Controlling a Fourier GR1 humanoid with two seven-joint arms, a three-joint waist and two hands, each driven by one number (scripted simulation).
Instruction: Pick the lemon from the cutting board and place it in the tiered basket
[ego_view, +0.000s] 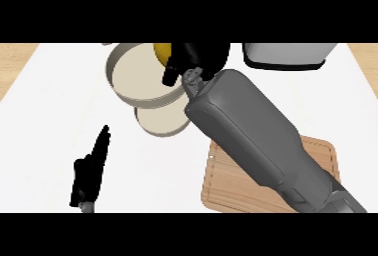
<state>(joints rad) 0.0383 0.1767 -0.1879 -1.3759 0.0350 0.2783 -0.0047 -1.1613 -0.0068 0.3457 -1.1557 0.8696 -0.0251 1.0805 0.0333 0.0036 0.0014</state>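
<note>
A yellow lemon (162, 51) shows at the top of the view, over the upper tier of the beige tiered basket (124, 85). My right hand (194, 58) is curled round the lemon and hides most of it. The right forearm reaches diagonally across from the lower right and covers part of the wooden cutting board (319, 155), whose visible surface carries nothing. The basket's lower tier (159, 122) peeks out below the upper one. My left hand (90, 172) rests at the lower left, fingers straight and pointing up, holding nothing.
A white and dark appliance (284, 55) stands at the top right, close to my right hand. Wooden counter edges show at the far left and right beyond the white counter top (52, 110).
</note>
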